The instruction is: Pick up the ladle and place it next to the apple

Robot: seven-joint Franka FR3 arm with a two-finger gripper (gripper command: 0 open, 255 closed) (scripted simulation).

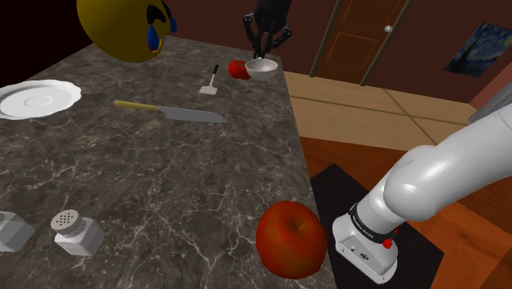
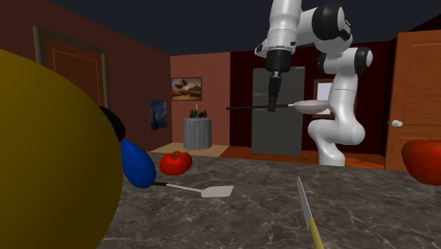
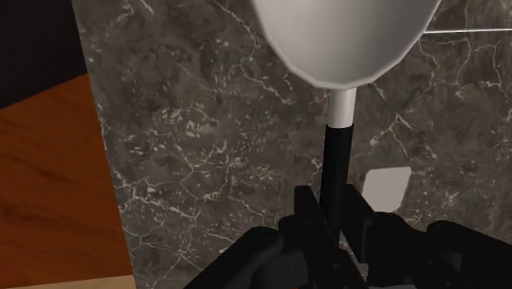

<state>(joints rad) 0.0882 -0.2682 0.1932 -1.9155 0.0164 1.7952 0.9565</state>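
Observation:
My black gripper (image 1: pixel 261 52) is shut on the ladle's black handle (image 3: pixel 336 160) and holds it level in the air over the far end of the dark marble counter (image 1: pixel 189 181). The ladle's white bowl (image 1: pixel 262 68) hangs just right of a small red tomato-like fruit (image 1: pixel 238 69) in the shoulder view. In the second exterior view the gripper (image 2: pixel 272 106) grips mid-handle, with the bowl (image 2: pixel 313 106) pointing toward the arm's base. The big red apple (image 1: pixel 291 238) sits at the counter's near right edge, far from the ladle; it also appears as the apple (image 2: pixel 424 159).
A white-bladed spatula (image 1: pixel 211 82), a yellow-handled knife (image 1: pixel 168 112), a white plate (image 1: pixel 37 98) and two shakers (image 1: pixel 75 232) lie on the counter. A large yellow emoji ball (image 1: pixel 123 29) stands at the far left. The counter's right edge drops to a wooden floor (image 1: pixel 369 115).

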